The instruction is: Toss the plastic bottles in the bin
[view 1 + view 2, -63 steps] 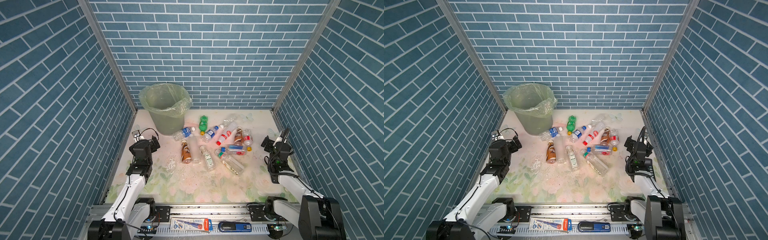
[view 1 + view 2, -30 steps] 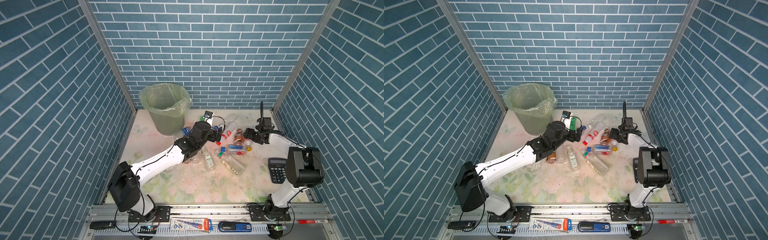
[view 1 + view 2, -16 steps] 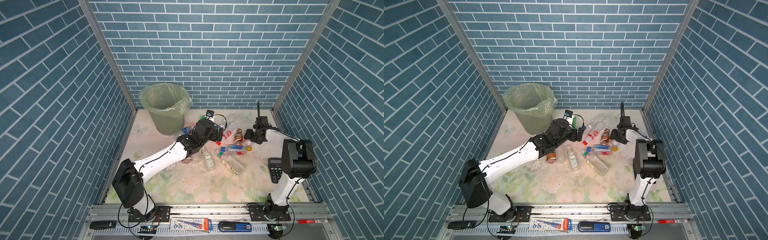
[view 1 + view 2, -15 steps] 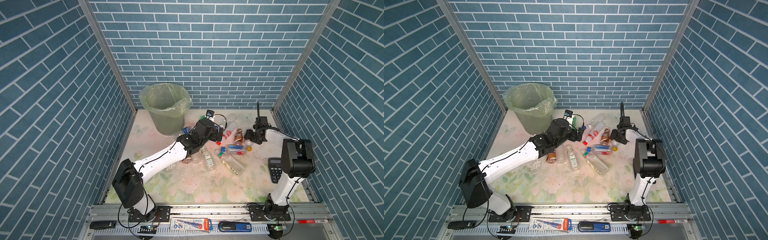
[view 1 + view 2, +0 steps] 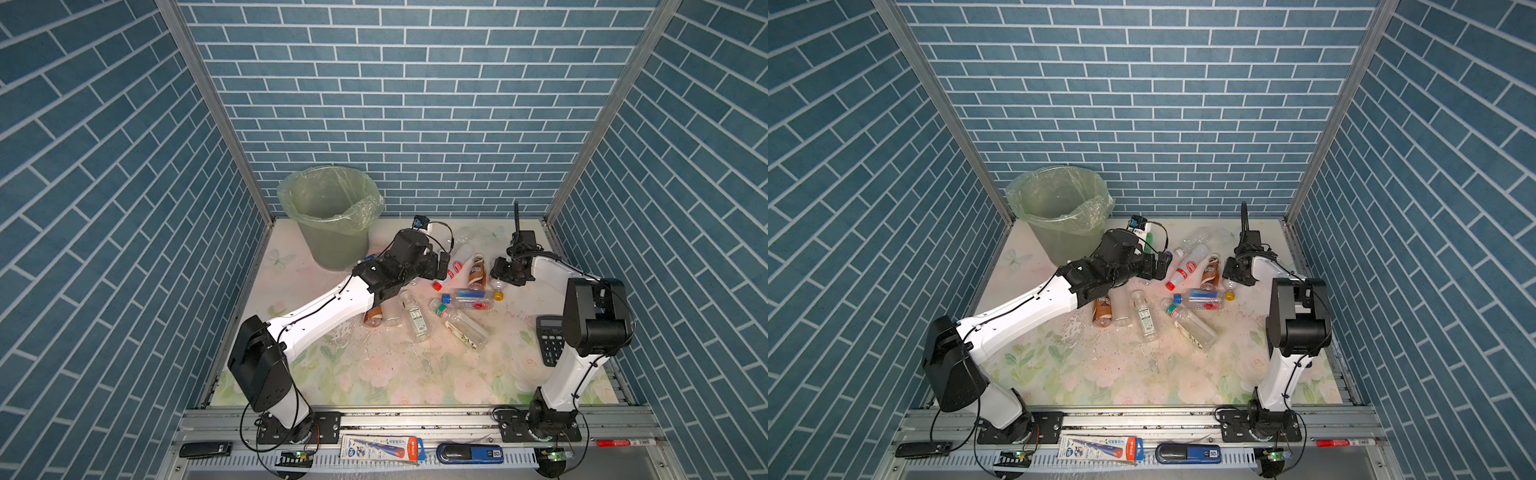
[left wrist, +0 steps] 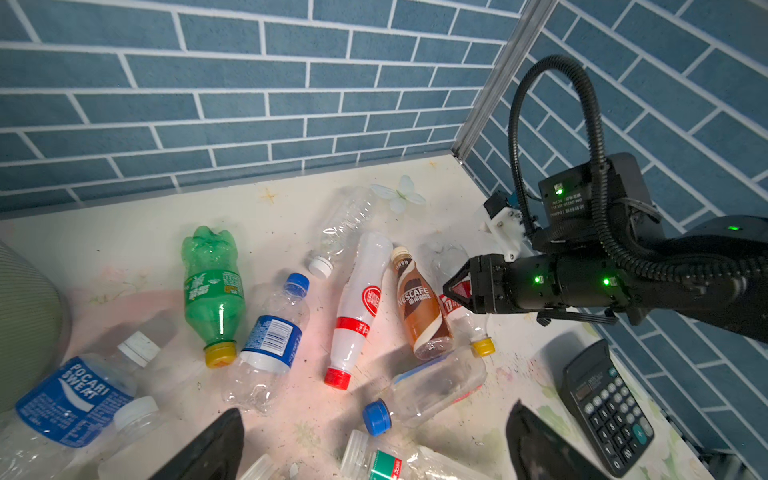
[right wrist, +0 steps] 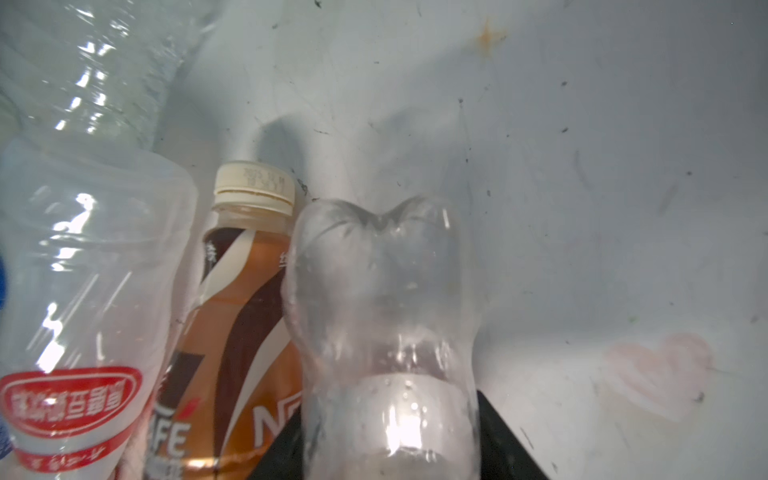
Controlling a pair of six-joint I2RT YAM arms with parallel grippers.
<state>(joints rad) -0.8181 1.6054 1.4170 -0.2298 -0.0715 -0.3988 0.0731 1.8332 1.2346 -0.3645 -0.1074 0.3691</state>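
Observation:
Several plastic bottles lie in a heap mid-table. My right gripper [image 5: 498, 272] [image 6: 455, 295] [image 7: 386, 436] is shut on a clear bottle [image 7: 374, 291] [image 6: 461, 322] with a yellow cap, which lies beside a brown coffee bottle [image 6: 419, 307] [image 7: 241, 316] and a white bottle [image 6: 357, 299] with a red cap. My left gripper [image 5: 440, 266] [image 5: 1160, 266] [image 6: 374, 453] hangs open over the heap, above a clear blue-capped bottle [image 6: 432, 386]. A green bottle [image 6: 212, 282] lies nearer the bin [image 5: 336, 245] [image 5: 1059, 245], which stands at the back left.
A black calculator [image 5: 548, 340] [image 6: 606, 407] lies by the right wall, beside my right arm. A second brown bottle [image 5: 372, 318] lies partly under my left forearm. A blue-labelled bottle lies near the bin's foot, another past the green bottle. Brick walls close three sides.
Both arms have reached from the front of the table to the heap. Over the last second the right jaws have closed onto the clear yellow-capped bottle. The left jaws stay wide.

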